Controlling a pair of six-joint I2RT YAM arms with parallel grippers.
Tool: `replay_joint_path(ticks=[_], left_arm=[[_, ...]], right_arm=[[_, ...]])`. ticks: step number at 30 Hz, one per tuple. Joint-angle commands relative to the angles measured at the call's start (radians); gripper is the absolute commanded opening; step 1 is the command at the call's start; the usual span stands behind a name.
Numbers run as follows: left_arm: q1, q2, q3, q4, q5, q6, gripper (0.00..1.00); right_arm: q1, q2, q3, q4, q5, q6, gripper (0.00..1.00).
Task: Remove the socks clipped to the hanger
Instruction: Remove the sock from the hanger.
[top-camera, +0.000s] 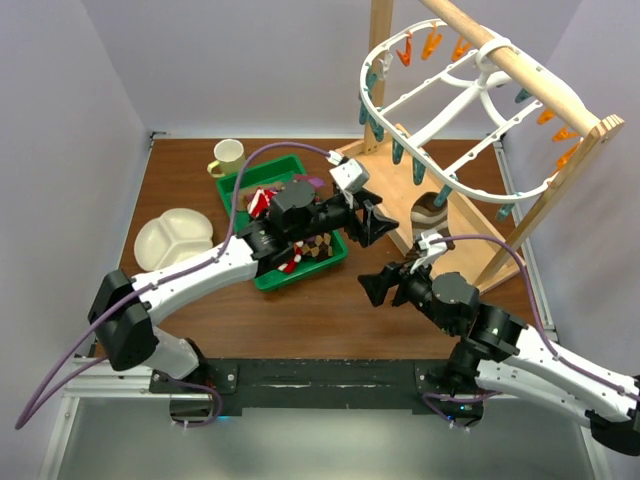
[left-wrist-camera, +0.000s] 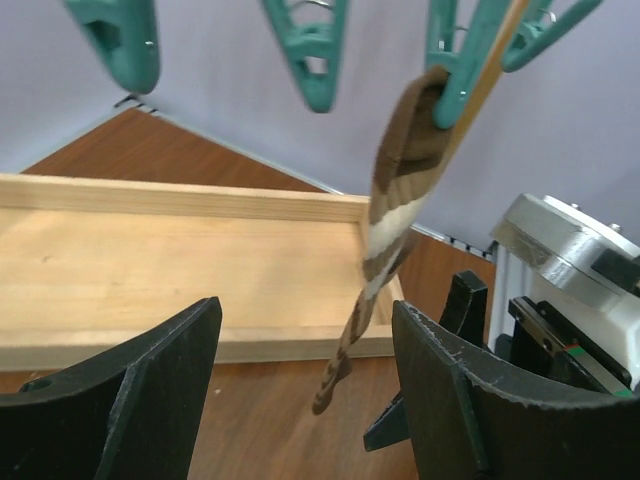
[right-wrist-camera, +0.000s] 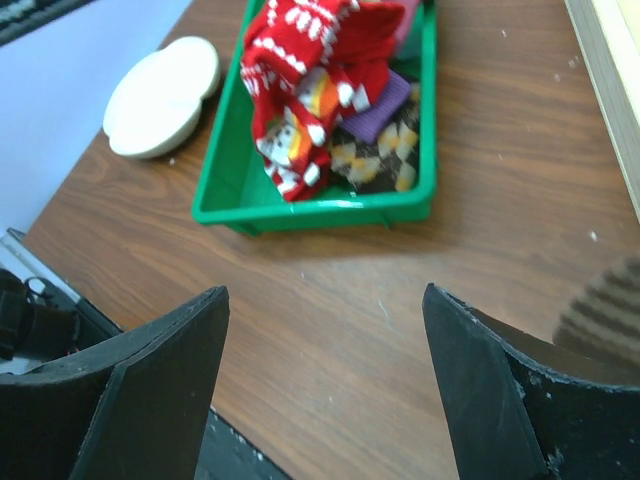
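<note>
1 brown-and-tan striped sock (left-wrist-camera: 400, 190) hung from the hanger (top-camera: 468, 97). A teal clip (left-wrist-camera: 455, 70) pinched its cuff, and it dangled limp over the wooden stand's base (left-wrist-camera: 150, 260). The other socks (right-wrist-camera: 300, 70) lay heaped in the green tray (right-wrist-camera: 300, 212) on the surface.

The left claw (left-wrist-camera: 305, 325) was released, its 2 fingers spread with nothing between them. It was aimed at the hanging sock, whose toe end showed just beyond the gap. The right claw (right-wrist-camera: 325, 300) was likewise spread and empty, hovering above the surface near the tray, with the striped sock at the edge of its view.

The sock looked light, soft and floppy, so it would probably sway or fold if nudged rather than resist. The best hold seemed to be on the mid-body, below the clip, where the fabric hung flat. From there a steady downward pull could slip the cuff out of the clip. Gripping near the toe risked only stretching the fabric.
</note>
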Motion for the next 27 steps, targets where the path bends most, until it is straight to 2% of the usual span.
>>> replay_joint_path(ticks=[1, 8, 15, 20, 23, 25, 26, 27], left_arm=[[-0.013, 0.042, 0.056, 0.152, 0.108, 0.002, 0.74], [-0.031, 0.145, 0.101, 0.232, 0.148, -0.026, 0.74], [-0.042, 0.236, 0.145, 0.341, 0.172, -0.062, 0.73], [-0.051, 0.3, 0.207, 0.346, 0.181, -0.076, 0.7], [-0.056, 0.325, 0.224, 0.367, 0.195, -0.099, 0.64], [-0.056, 0.328, 0.224, 0.39, 0.201, -0.118, 0.55], [-0.057, 0.332, 0.227, 0.392, 0.207, -0.121, 0.5], [-0.056, 0.331, 0.23, 0.38, 0.208, -0.122, 0.37]], right_arm=[[0.003, -0.053, -0.004, -0.144, 0.03, 0.055, 0.83], [0.003, -0.123, 0.025, -0.255, 0.047, 0.114, 0.85], [0.003, -0.192, 0.03, -0.263, 0.042, 0.114, 0.88], [0.003, -0.178, 0.034, -0.264, 0.039, 0.106, 0.89], [0.003, -0.175, 0.039, -0.266, 0.042, 0.105, 0.89], [0.003, -0.178, 0.043, -0.269, 0.05, 0.101, 0.89], [0.003, -0.179, 0.043, -0.269, 0.05, 0.101, 0.89], [0.003, -0.178, 0.045, -0.267, 0.055, 0.1, 0.89]])
